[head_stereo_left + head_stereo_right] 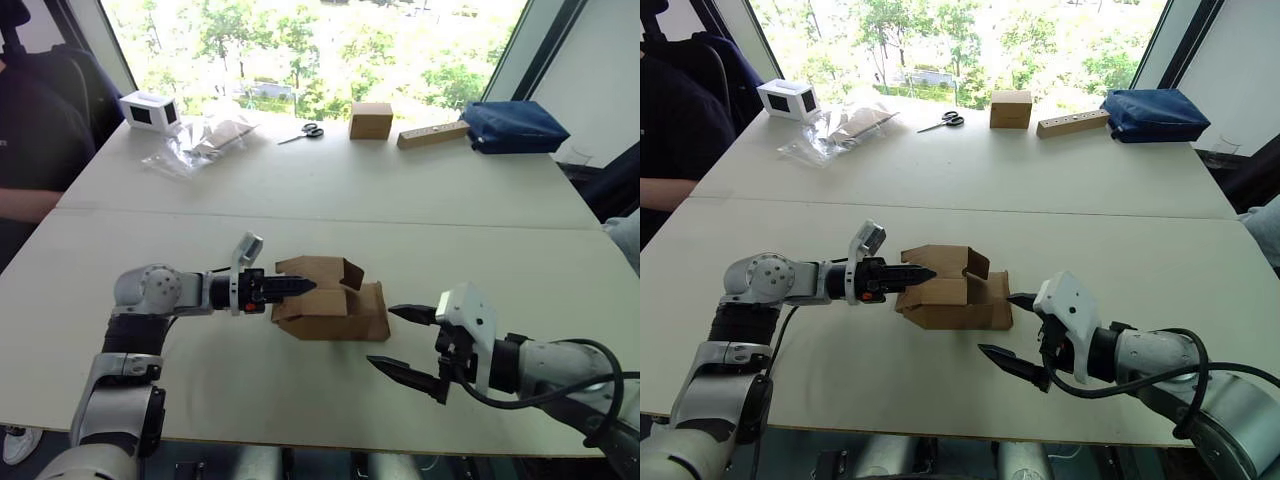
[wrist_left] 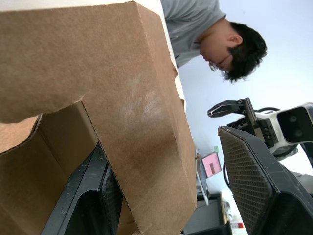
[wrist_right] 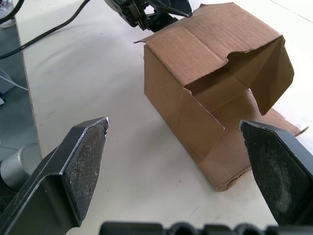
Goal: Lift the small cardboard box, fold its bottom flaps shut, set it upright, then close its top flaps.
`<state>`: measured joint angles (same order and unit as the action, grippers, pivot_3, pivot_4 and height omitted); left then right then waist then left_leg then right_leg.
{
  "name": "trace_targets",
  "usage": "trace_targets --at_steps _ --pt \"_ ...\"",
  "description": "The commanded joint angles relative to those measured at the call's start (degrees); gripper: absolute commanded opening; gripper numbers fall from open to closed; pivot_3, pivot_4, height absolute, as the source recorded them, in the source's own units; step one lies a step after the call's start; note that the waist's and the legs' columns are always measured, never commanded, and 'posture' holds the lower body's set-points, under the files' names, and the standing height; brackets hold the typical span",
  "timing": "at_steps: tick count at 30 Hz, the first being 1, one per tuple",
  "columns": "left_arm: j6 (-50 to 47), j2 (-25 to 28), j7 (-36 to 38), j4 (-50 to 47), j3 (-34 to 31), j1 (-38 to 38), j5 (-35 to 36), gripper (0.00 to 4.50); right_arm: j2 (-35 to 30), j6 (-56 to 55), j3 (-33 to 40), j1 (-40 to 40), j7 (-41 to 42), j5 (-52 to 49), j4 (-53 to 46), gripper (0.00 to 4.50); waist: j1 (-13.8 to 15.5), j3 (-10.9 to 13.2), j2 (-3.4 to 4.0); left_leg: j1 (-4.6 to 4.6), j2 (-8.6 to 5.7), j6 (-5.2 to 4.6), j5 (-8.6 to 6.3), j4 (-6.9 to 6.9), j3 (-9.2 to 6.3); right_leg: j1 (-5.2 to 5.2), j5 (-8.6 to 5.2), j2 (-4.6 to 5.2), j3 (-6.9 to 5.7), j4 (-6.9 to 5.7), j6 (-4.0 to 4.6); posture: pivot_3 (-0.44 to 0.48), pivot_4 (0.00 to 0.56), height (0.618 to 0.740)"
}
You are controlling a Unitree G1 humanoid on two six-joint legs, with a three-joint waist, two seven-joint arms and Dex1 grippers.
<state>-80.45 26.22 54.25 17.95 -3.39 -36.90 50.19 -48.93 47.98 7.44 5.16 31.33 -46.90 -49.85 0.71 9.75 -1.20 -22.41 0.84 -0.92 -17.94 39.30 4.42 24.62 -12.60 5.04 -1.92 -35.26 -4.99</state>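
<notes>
No writing can be read on anything here. Nearest, the right gripper point(image 1: 405, 343) hangs over the table point(image 1: 300, 190) with its fingers spread wide, holding nothing, just right of the small cardboard box point(image 1: 335, 300). The box lies on its side at the table's near middle, its flaps point(image 3: 266, 58) open and its inside empty. From the left, the left gripper point(image 1: 292, 286) reaches into the box's left end, one finger point(image 2: 88, 196) inside and one outside a cardboard wall; whether it pinches the wall I cannot tell. Along the far edge lie a white device point(image 1: 148, 109), clear plastic bags point(image 1: 195, 145), scissors point(image 1: 305, 131), a cube-like brown box point(image 1: 370, 120), a tan block point(image 1: 432, 134) and a blue pouch point(image 1: 513, 126).
</notes>
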Motion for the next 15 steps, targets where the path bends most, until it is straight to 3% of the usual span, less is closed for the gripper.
trace_targets --at_steps 1,2,5,10,11,15 --pt "1.0 -0.4 1.2 -0.3 0.1 -1.2 -0.1 2.93 0.4 -0.8 0.0 -0.7 -0.5 0.1 -2.1 4.50 0.0 0.0 0.00 0.00 0.00 0.00 0.00 0.00 0.00 0.00 0.00 0.00 0.00 0.00 0.00 0.000 0.150 0.740" --pt "1.2 -0.5 1.3 -0.1 0.2 -1.1 -0.3 2.93 0.4 -0.7 -0.1 -0.8 -0.6 0.1 -2.1 4.50 0.0 0.0 0.00 0.00 0.00 0.00 0.00 0.00 0.00 0.00 0.00 0.00 0.00 0.00 0.00 0.000 0.150 0.740" --pt "1.9 -0.9 1.8 0.4 0.6 -1.0 -0.8 2.24 0.4 -0.5 -0.3 -1.4 -0.9 -0.1 -1.9 4.50 0.0 0.0 0.00 0.00 0.00 0.00 0.00 0.00 0.00 0.00 0.00 0.00 0.00 0.00 0.00 0.000 0.150 0.740" --pt "2.8 -1.9 1.4 1.8 0.0 -1.1 -1.5 0.23 0.4 -1.0 -0.3 -1.2 -0.5 0.3 -1.6 4.50 0.0 0.0 0.00 0.00 0.00 0.00 0.00 0.00 0.00 0.00 0.00 0.00 -0.01 0.00 0.00 0.000 0.150 0.740" --pt "2.8 -1.9 1.4 2.0 -0.1 -1.1 -1.6 0.04 0.4 -1.0 -0.4 -1.2 -0.5 0.3 -1.6 4.50 0.0 0.0 0.00 0.00 0.00 0.00 0.00 0.00 0.00 0.00 0.00 0.00 0.00 0.01 0.00 0.000 0.150 0.740" --pt "2.8 -1.8 2.1 1.5 0.4 -0.8 -1.5 0.04 0.8 -0.9 -0.5 -0.7 -0.4 0.5 -1.8 4.50 0.0 0.0 0.00 0.00 0.00 0.00 0.00 0.00 -0.01 0.00 0.00 0.00 0.00 0.00 0.00 0.000 0.150 0.740"
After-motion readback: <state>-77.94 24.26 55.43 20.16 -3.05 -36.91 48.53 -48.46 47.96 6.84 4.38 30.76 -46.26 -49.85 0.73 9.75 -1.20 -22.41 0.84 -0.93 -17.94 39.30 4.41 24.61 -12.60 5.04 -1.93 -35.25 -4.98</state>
